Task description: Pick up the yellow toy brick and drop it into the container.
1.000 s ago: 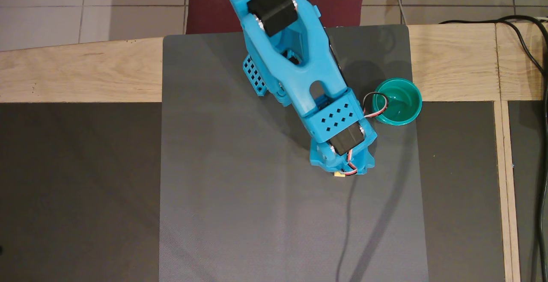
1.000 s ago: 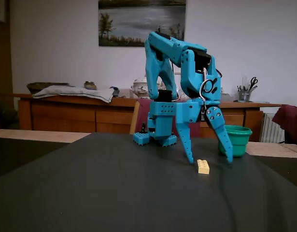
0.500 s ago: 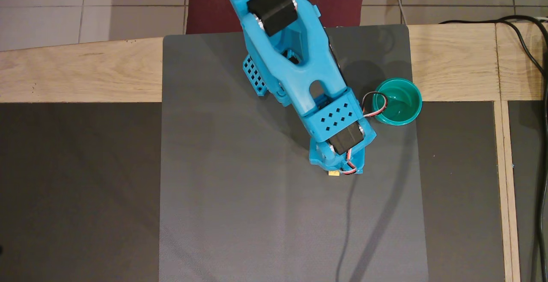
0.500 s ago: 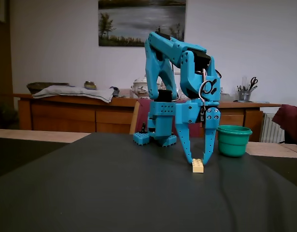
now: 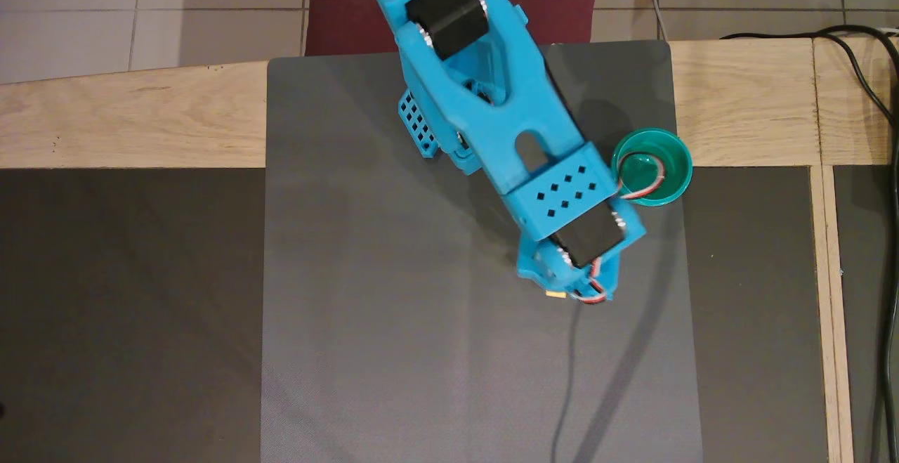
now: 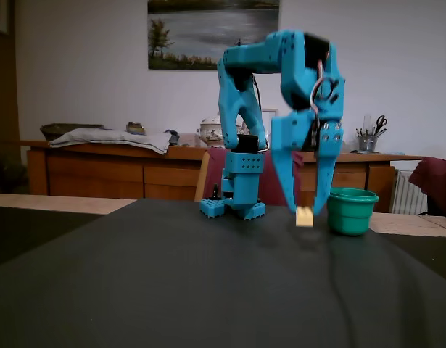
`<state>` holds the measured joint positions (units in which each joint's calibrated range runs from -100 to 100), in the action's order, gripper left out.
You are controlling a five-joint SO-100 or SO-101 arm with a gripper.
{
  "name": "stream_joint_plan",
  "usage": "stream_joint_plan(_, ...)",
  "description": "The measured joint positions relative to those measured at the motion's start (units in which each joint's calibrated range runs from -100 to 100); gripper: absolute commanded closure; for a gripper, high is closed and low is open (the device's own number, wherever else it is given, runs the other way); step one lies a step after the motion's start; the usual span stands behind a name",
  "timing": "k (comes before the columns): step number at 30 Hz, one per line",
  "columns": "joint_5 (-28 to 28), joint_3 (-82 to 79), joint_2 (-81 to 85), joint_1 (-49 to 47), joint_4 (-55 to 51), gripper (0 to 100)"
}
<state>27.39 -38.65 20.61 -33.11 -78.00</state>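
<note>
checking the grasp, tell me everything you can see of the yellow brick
The yellow toy brick is a small pale-yellow plastic block, studs too blurred to count. It hangs clear of the dark mat, pinched between the fingertips of the blue gripper, left of the green cup in the fixed view. In the overhead view only a sliver shows.

Overhead view: my own wrist covers gripper (image 5: 570, 293); fingertips unseen, only sliver of yellow toy brick (image 5: 556, 295) pokes out below it. My forearm and looping servo wire (image 5: 642, 180) overlap near rim of container (image 5: 667, 168). My arm's upper end cut by top edge. Fixed view: brick's studs too blurred to count (image 6: 304, 216); container's inside out of sight (image 6: 352, 212).
</note>
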Motion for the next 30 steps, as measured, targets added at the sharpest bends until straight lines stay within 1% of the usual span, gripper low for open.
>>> stream_joint_plan(3, -0.5, 5.3, 0.0, -2.2, -6.2, 100)
stream_joint_plan(5, -2.0, 7.6, 0.0, -5.7, -9.6, 100)
stream_joint_plan(9, -5.9, 8.6, 3.3, -14.9, -12.2, 100)
stream_joint_plan(11, -8.9, 8.7, 5.9, -20.3, -13.0, 100)
stream_joint_plan(15, -12.3, 8.7, 7.2, -26.3, -13.8, 100)
stream_joint_plan(22, -15.0, 8.7, 7.2, -30.4, -13.8, 100)
stream_joint_plan(27, -15.2, 8.7, 7.2, -30.8, -13.8, 100)
stream_joint_plan(30, -15.3, 8.7, 7.2, -32.7, -13.7, 100)
